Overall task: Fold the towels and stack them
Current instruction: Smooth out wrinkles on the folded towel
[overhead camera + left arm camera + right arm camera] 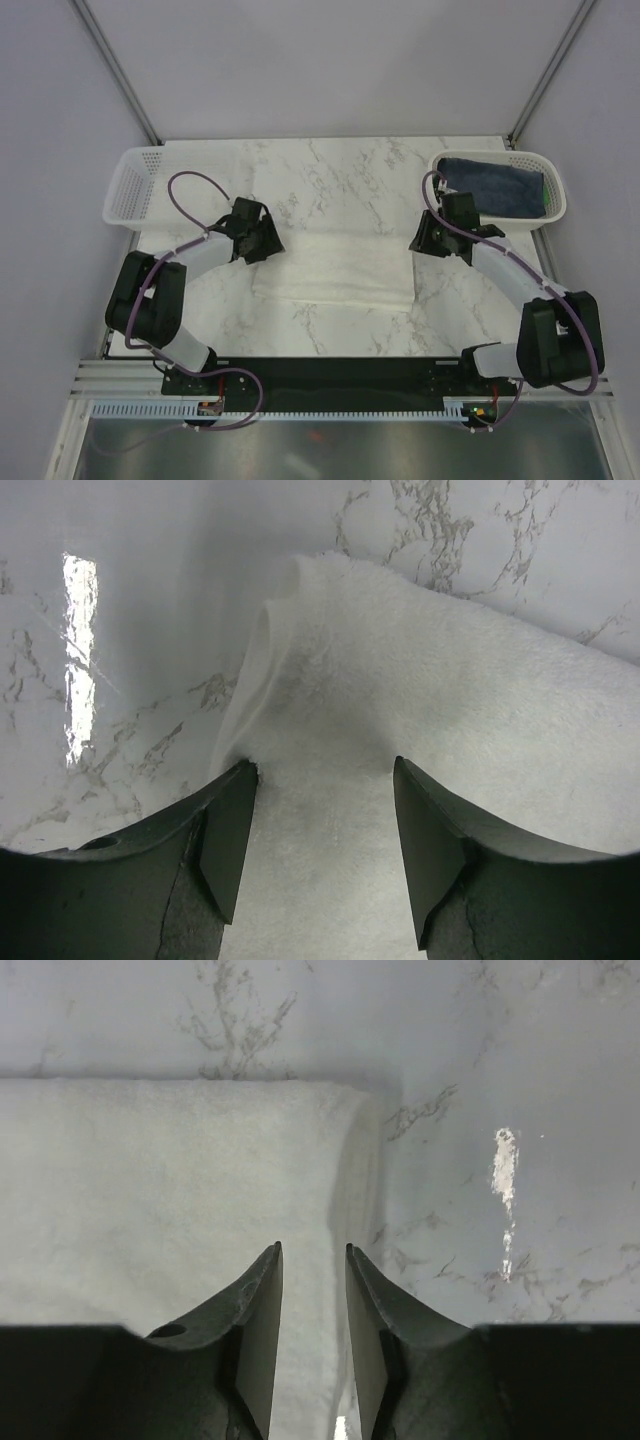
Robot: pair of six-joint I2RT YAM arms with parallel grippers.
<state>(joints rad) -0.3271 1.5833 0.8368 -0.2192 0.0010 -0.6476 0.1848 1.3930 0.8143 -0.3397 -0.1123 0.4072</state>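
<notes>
Where cream-white towel (335, 270) lay folded at middle of bench (330, 180), held left fingers (225, 850) wide apart astride its humped far-left corner, clamping nothing. Held right fingers (262, 1340) narrowly parted over its right edge, gripping nothing. Saw navy towel (495, 185) in right basket (557, 195).

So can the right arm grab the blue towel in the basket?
Probably yes. The blue towel lies uncovered in the open basket, just beyond the right gripper, with nothing between them.

The cream towel (335, 268) is nubby matt cloth, the table (330, 175) glossy marble-look.
</notes>
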